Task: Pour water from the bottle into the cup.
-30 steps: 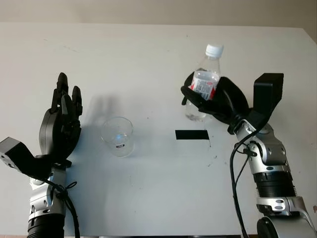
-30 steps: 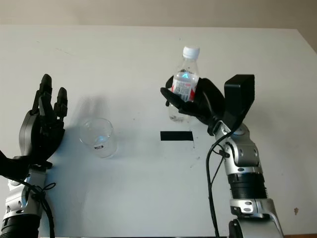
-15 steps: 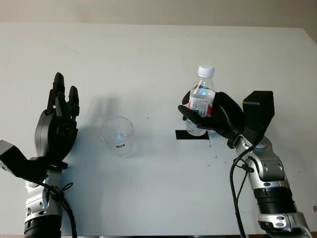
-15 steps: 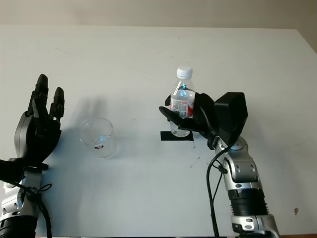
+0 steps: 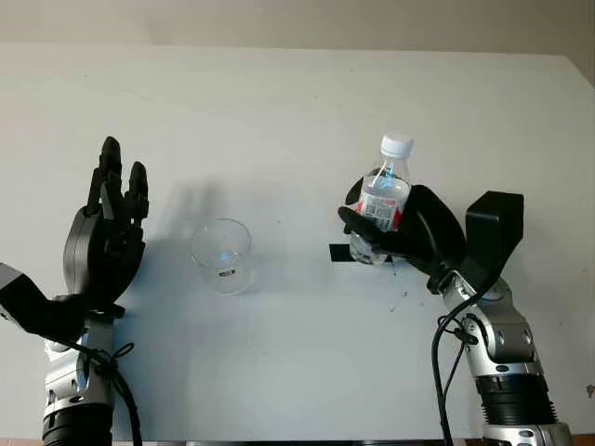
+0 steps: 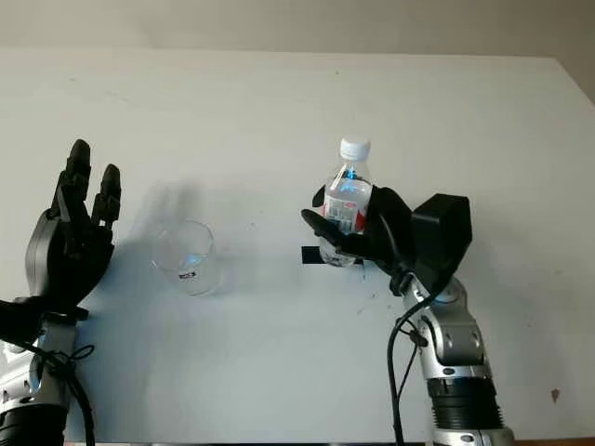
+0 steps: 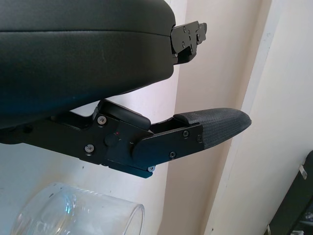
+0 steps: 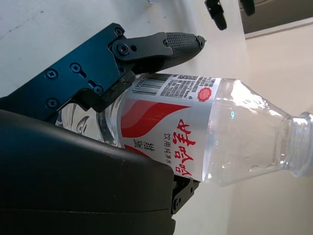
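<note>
- The right hand (image 5: 400,232) is wrapped around the lower body of the plastic water bottle (image 5: 379,206), holding it roughly upright, right of centre on the white table (image 5: 279,102).
- The bottle's base sits over or just above a strip of black tape (image 5: 342,253); whether it touches the table cannot be told.
- The clear plastic cup (image 5: 221,255) stands upright, well to the left of the bottle, with a small dark sticker on its near wall, too small to read.
- The left hand (image 5: 107,237) is open, held up just left of the cup and holding nothing.
- The white cap (image 5: 397,145) looks still screwed on; tilting the bottle like this would likely pour nothing.
- The cup is light and unheld, so a bump from the bottle neck or a heavy stream could well tip or slide it.
- The grip sits low on a thin-walled bottle; squeezing could spurt water once the cap is off.
- The bottle's label (image 8: 168,122) is white with red swooshes, red Chinese characters, a round red seal, a barcode and fine print.
</note>
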